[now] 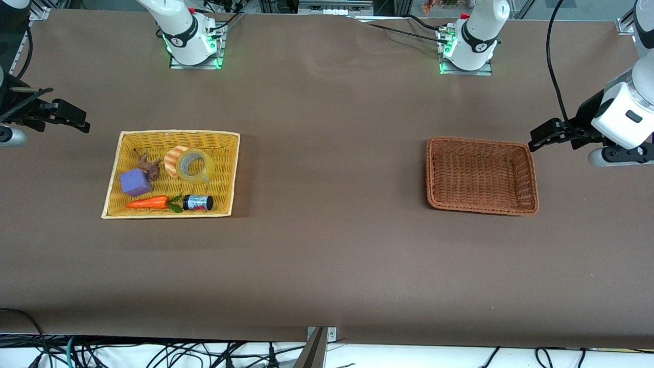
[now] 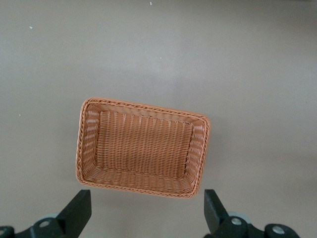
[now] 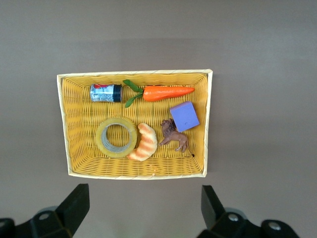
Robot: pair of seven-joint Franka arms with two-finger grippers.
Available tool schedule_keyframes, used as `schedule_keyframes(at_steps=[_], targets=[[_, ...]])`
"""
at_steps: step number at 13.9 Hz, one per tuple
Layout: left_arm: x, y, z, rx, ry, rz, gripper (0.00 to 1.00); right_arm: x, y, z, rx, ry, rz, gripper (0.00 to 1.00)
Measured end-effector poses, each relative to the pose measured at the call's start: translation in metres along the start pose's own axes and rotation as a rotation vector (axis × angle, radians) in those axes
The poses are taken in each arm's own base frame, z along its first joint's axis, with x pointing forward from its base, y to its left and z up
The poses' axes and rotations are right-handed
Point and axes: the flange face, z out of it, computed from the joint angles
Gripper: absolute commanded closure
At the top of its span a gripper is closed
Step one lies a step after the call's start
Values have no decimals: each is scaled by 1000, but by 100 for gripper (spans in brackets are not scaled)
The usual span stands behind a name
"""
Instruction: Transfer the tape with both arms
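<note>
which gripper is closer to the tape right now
Right. The right gripper hangs open above the table just off the yellow basket that holds the tape. The left gripper hangs open by the brown basket, at the left arm's end of the table.
</note>
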Motion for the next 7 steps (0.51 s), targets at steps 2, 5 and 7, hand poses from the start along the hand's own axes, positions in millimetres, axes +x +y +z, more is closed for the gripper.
schedule_keyframes(at_steps=[2,5,7], targets=[[-6,0,4,69,-40,37,0,1,0,2,-1,-4,0,0],[-11,13,7,114,-57,88,0,2,0,3,-1,-6,0,0],[-11,11,7,116,-60,88,0,2,0,3,-1,-5,0,0]])
